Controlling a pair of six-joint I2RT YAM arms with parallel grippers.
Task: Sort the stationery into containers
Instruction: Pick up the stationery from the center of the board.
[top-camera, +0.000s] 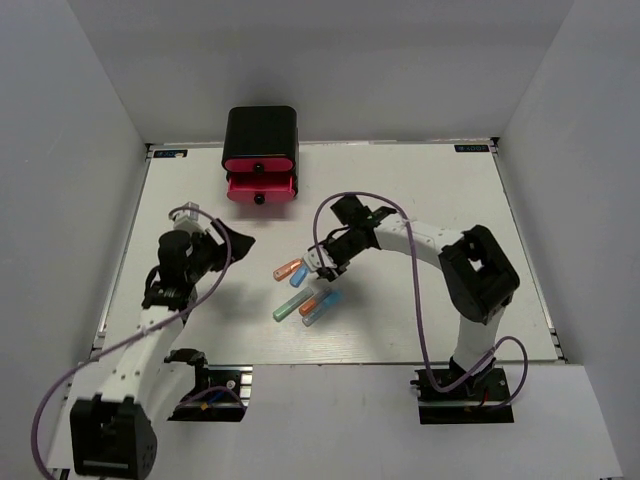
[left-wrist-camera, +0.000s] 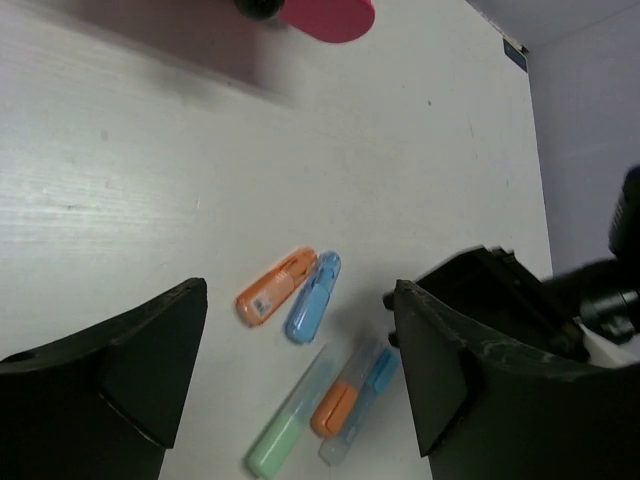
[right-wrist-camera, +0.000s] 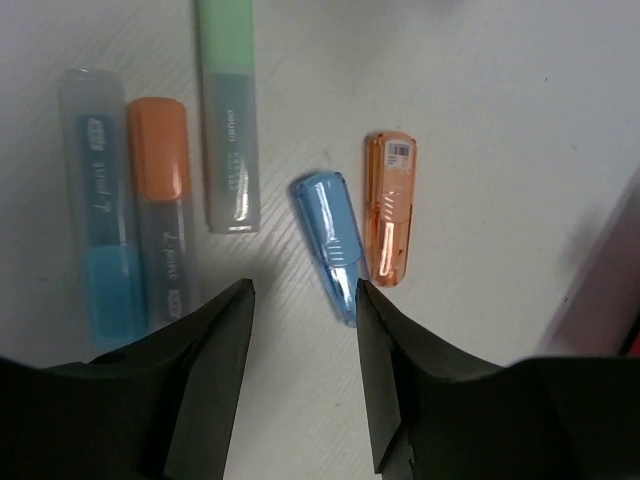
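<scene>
Five capsule-shaped stationery pieces lie mid-table: an orange one (top-camera: 288, 269) beside a blue one (top-camera: 298, 276), then a green one (top-camera: 290, 306), an orange-and-clear one (top-camera: 318, 299) and a blue-and-clear one (top-camera: 317, 314). My right gripper (right-wrist-camera: 303, 320) hovers open just short of the blue capsule (right-wrist-camera: 330, 240) and the orange capsule (right-wrist-camera: 390, 205), with nothing between its fingers. My left gripper (left-wrist-camera: 300, 380) is wide open and empty, left of the pieces, above bare table. The containers (top-camera: 260, 155) are pink drawers in a black box at the back, the lower drawer (top-camera: 260, 188) pulled out.
The white tabletop (top-camera: 420, 190) is enclosed by grey walls at the back and sides. The right arm's elbow (top-camera: 480, 272) stands on the right side of the table, and its forearm (left-wrist-camera: 600, 300) shows at the right of the left wrist view.
</scene>
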